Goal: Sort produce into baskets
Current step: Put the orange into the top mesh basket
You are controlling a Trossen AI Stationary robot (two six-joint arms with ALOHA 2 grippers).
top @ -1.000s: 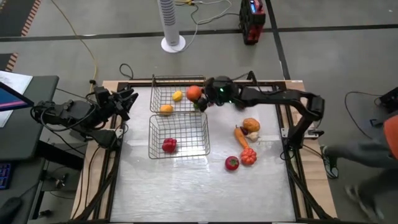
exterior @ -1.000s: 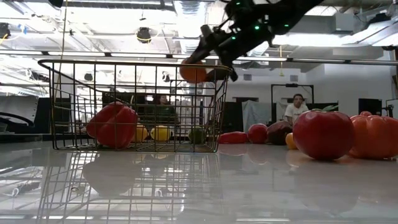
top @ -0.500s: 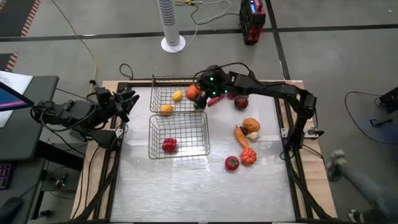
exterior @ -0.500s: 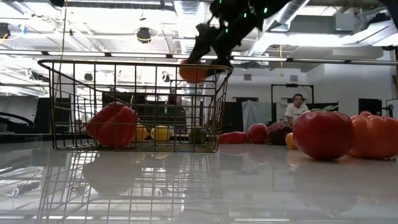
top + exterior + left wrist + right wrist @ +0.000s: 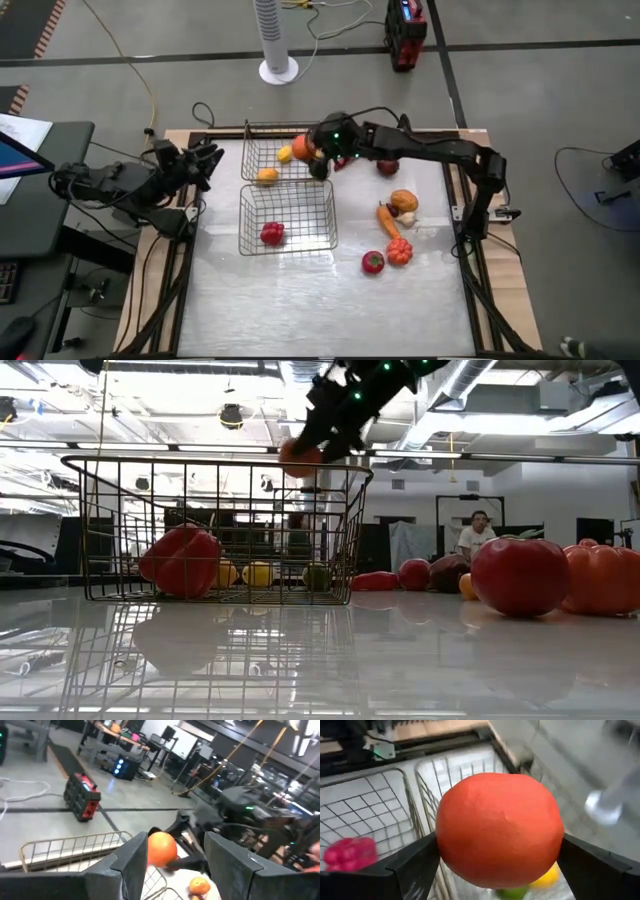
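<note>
My right gripper (image 5: 312, 150) is shut on an orange ball-shaped fruit (image 5: 303, 147), above the right part of the far wire basket (image 5: 252, 160). That basket holds two yellow pieces (image 5: 267, 175) and a green one (image 5: 320, 170). The near wire basket (image 5: 330, 215) holds a red pepper (image 5: 271, 234). My left gripper (image 5: 205, 160) is open and empty at the table's left edge, left of the far basket. The low view shows the orange fruit (image 5: 300, 458) at the height of the basket's top rim (image 5: 200, 458). My right gripper pinches the orange fruit between its two fingers (image 5: 415, 865), one on each opposite side of its round body (image 5: 445, 835). The fingers come from the table's right, slanting down. The fruit is lifted clear, above the far basket.
On the table's right half lie a dark red piece (image 5: 387, 165), an orange-brown piece (image 5: 403, 201), a carrot (image 5: 387, 220), a red tomato (image 5: 372, 262) and an orange ribbed piece (image 5: 400, 252). Bare table lies toward the near edge (image 5: 320, 310). A person sits far off in the room (image 5: 478, 532).
My right gripper has carried the orange fruit toward the table's left, from the far basket's right rim to over its inside, and has raised it a little. A person at the picture's right has gone out of view.
</note>
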